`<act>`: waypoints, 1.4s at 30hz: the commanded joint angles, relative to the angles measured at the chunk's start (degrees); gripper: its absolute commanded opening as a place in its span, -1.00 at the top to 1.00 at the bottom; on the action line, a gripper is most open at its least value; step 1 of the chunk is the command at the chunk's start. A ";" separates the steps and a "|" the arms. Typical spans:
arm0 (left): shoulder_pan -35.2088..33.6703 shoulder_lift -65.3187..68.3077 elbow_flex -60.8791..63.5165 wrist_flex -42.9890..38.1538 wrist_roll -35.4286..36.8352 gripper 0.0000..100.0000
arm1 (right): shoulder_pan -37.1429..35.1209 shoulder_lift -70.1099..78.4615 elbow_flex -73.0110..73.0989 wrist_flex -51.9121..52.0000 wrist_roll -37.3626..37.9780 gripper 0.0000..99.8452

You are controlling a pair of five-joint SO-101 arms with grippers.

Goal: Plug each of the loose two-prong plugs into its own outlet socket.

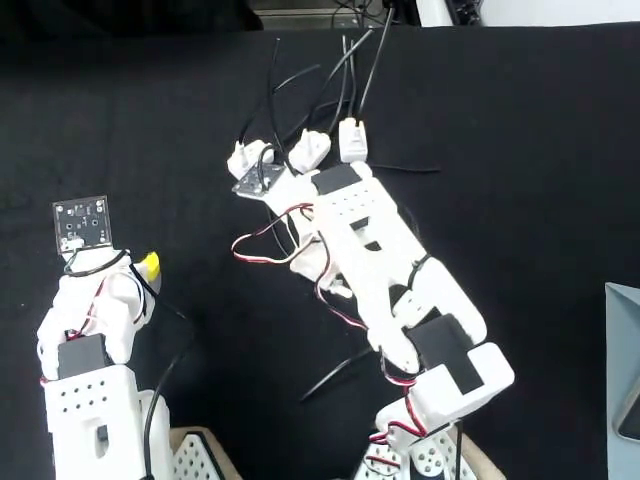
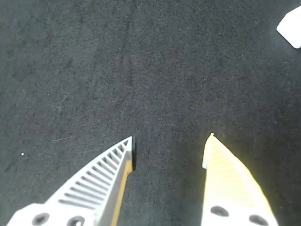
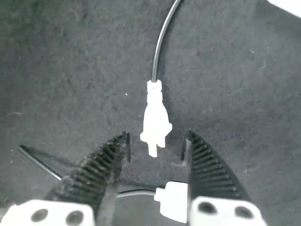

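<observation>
Three white outlet sockets lie at the back of the black table, each on a black cable: one (image 1: 245, 157), a middle one (image 1: 312, 150) and a third (image 1: 352, 140). My right arm (image 1: 370, 240) stretches over to them. In the right wrist view my right gripper (image 3: 157, 141) is open, and one plug (image 3: 156, 120) lies on the cloth just past and between its fingertips, untouched. Another plug (image 3: 173, 197) lies close by one finger. My left gripper (image 2: 171, 139) is open over bare cloth at the front left, its yellow finger (image 1: 148, 264) showing from above.
Black cables (image 1: 345, 70) run from the sockets to the table's back edge. A loose black wire (image 1: 335, 375) lies near the right arm's base. A blue-grey container (image 1: 625, 370) stands at the right edge. A white corner (image 2: 290, 26) of something shows beyond the left gripper.
</observation>
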 commanded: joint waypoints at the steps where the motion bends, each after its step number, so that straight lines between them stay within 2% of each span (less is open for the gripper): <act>1: 0.04 -0.70 -0.40 -0.88 0.26 0.52 | -0.88 0.40 1.45 -0.18 2.37 0.64; 13: 0.04 -0.70 -0.40 -0.88 0.26 0.52 | -0.44 5.67 2.33 -6.68 2.55 0.64; 18: 0.04 -0.70 -0.40 -0.88 0.26 0.52 | -0.44 5.67 2.59 -8.62 2.64 0.81; 24: 0.04 -0.70 -0.40 -0.88 0.26 0.52 | 0.35 5.76 2.59 -8.35 2.81 0.81; 30: 0.04 -0.62 -0.40 -0.88 0.26 0.52 | 3.25 7.08 2.42 -8.35 7.03 0.80; 42: 0.04 -0.62 -0.40 -0.88 0.26 0.52 | 3.52 8.22 1.71 -8.35 7.03 0.81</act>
